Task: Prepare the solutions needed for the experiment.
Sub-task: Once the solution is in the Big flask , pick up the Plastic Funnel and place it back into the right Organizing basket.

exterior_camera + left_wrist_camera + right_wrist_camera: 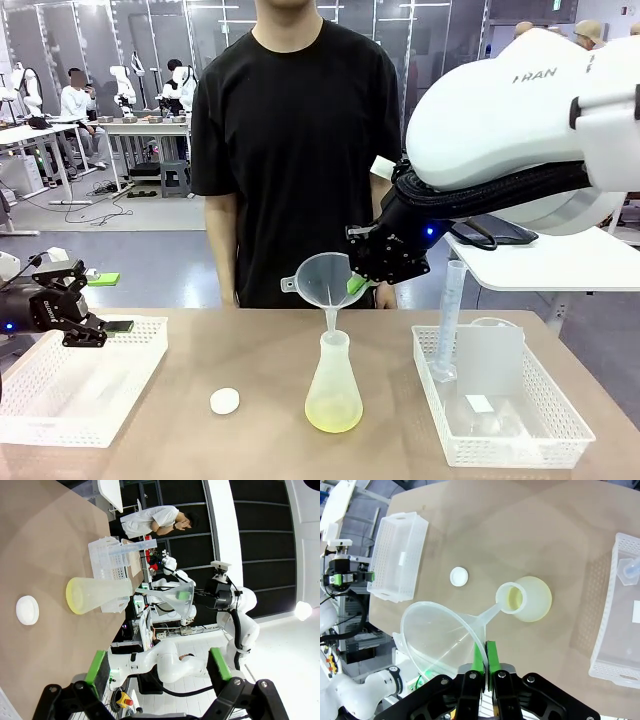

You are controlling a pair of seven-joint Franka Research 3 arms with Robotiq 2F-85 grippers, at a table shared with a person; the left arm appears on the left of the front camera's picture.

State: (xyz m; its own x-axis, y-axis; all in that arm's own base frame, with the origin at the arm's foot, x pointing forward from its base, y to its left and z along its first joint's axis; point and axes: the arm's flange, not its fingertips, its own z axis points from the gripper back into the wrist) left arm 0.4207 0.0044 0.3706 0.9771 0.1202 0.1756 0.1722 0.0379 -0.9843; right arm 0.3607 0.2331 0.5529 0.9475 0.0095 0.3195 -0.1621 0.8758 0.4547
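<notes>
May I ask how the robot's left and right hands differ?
The left hand is open and empty; the right hand is shut on the funnel rim. The left hand hovers by a basket; the right hand is raised above the flask. Both are black with green pads.

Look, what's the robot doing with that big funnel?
The right gripper is shut on the rim of a clear funnel, holding it with its spout at the mouth of the flask on the table. A little pale yellow solution sits in the flask's bottom. The left gripper hovers open over the white basket, a white cap lies on the table, and a person stands at the far side.
</notes>
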